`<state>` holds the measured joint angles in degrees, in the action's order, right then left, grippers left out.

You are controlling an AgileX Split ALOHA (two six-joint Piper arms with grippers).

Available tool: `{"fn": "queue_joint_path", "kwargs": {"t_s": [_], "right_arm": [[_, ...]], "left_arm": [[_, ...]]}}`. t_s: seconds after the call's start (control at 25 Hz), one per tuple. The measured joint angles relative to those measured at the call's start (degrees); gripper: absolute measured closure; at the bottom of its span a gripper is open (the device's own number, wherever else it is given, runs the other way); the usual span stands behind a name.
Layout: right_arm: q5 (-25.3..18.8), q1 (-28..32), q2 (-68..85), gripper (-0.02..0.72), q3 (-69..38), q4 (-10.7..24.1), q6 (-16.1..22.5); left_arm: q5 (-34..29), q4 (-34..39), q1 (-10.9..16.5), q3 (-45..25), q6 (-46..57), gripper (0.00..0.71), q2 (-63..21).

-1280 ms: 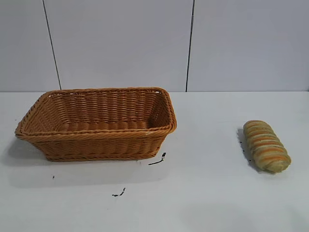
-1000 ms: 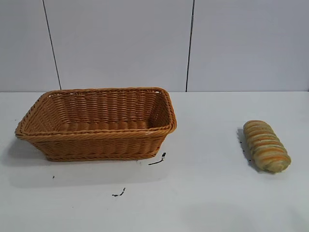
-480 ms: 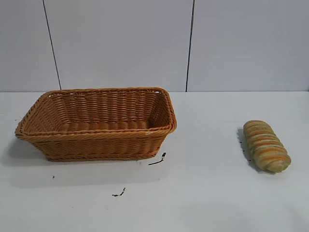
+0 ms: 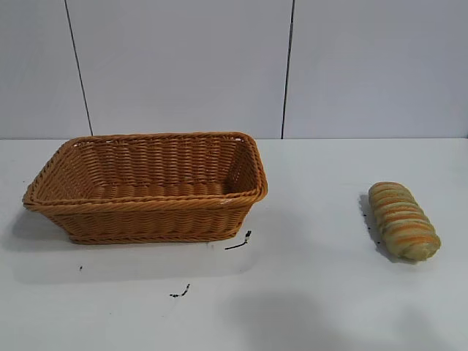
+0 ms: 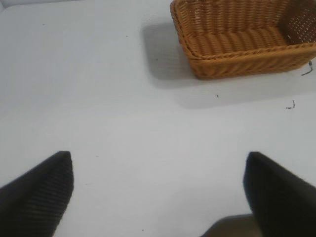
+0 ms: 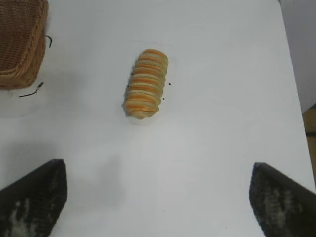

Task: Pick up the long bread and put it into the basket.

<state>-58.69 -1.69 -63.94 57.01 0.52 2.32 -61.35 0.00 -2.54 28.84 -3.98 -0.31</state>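
The long bread (image 4: 403, 221), a striped tan and orange loaf, lies on the white table at the right; it also shows in the right wrist view (image 6: 145, 84). The orange-brown wicker basket (image 4: 146, 213) stands at the left and holds nothing visible; it also shows in the left wrist view (image 5: 247, 61) and, as a corner, in the right wrist view (image 6: 19, 49). My right gripper (image 6: 158, 197) is open and empty above the table, short of the bread. My left gripper (image 5: 159, 190) is open and empty over bare table, away from the basket. Neither gripper shows in the exterior view.
Small black marks (image 4: 238, 243) lie on the table in front of the basket. The table's right edge (image 6: 291, 89) runs well away from the bread in the right wrist view. A grey panelled wall stands behind the table.
A faint shadow has spread over the table's front middle in the exterior view. The bread and basket have not moved.
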Motion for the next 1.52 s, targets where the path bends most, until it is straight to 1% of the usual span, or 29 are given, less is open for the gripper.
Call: {"fn": "queue_joint_path", "kwargs": {"t_s": [0.2, 0.4, 0.64, 0.76, 0.84, 1.0, 1.24, 1.52], "right_arm": [[0.9, 0.0, -16.1, 0.010, 7.3, -1.3, 0.0], [2.4, 0.0, -28.8, 0.010, 12.9, -1.3, -0.8], [7.9, 0.0, -40.7, 0.010, 16.1, -1.3, -1.0], [11.2, 0.0, -45.8, 0.010, 16.6, -1.4, -1.7], [12.3, 0.0, -48.9, 0.010, 17.2, -1.6, -2.3], [14.4, -0.2, -52.4, 0.010, 17.4, -2.0, -2.3], [19.1, -0.3, -53.5, 0.010, 17.4, -2.9, -2.3], [19.5, -0.4, -53.5, 0.010, 17.4, -4.7, -3.6]], "left_arm": [[0.0, 0.0, 0.0, 0.0, 0.0, 0.014, 0.0], [0.0, 0.0, 0.0, 0.0, 0.0, 0.014, 0.0], [0.0, 0.0, 0.0, 0.0, 0.0, 0.014, 0.0], [0.0, 0.0, 0.0, 0.0, 0.0, 0.014, 0.0], [0.0, 0.0, 0.0, 0.0, 0.0, 0.014, 0.0], [0.0, 0.0, 0.0, 0.0, 0.0, 0.014, 0.0], [0.0, 0.0, 0.0, 0.0, 0.0, 0.014, 0.0], [0.0, 0.0, 0.0, 0.0, 0.0, 0.014, 0.0]]}}
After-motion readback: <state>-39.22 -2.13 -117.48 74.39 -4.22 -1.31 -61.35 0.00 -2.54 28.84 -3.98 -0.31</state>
